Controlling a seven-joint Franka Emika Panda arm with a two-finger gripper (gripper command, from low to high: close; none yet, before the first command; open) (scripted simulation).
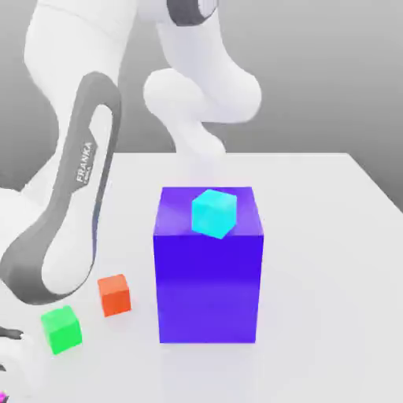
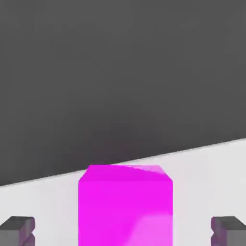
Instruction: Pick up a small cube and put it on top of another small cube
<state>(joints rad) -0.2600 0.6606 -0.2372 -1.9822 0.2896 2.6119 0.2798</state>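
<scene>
Open jaws (image 2: 123, 231) astride a magenta cube (image 2: 125, 211)

The jaws stand well apart, one on each side of the magenta cube with a gap between it and either side, holding nothing; in the exterior view the cube is a sliver at the lower left corner. On the white tabletop (image 1: 330, 275), a green cube (image 1: 61, 330) sits near an orange-red cube (image 1: 115, 295). Beside them stands a tall blue block (image 1: 208, 287), a cyan cube (image 1: 214, 213) resting on its top.
</scene>
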